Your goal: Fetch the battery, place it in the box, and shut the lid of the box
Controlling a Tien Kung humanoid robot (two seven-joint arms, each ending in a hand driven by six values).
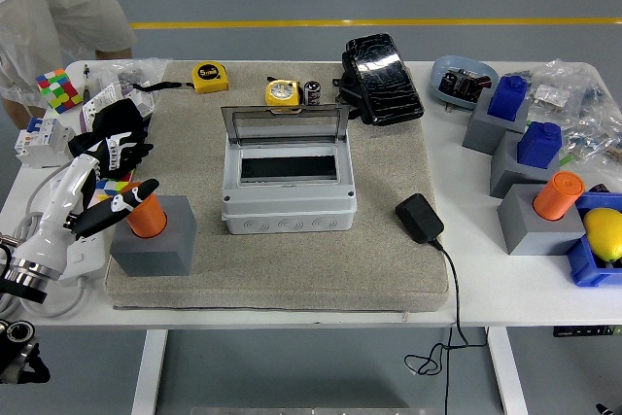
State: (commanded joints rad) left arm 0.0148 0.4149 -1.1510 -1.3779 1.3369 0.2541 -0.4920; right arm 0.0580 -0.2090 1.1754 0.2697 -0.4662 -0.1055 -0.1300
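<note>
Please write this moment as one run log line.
left robot hand: open, beside orange cylinder | box: lid open | battery: untouched

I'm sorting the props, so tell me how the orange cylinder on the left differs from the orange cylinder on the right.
The left orange cylinder stands upright in its grey block on the beige mat, while the right orange cylinder leans in its grey block on the bare white table. The robot's left hand is right at the left one; no hand is near the right one. Both are orange and sit in grey blocks.
</note>
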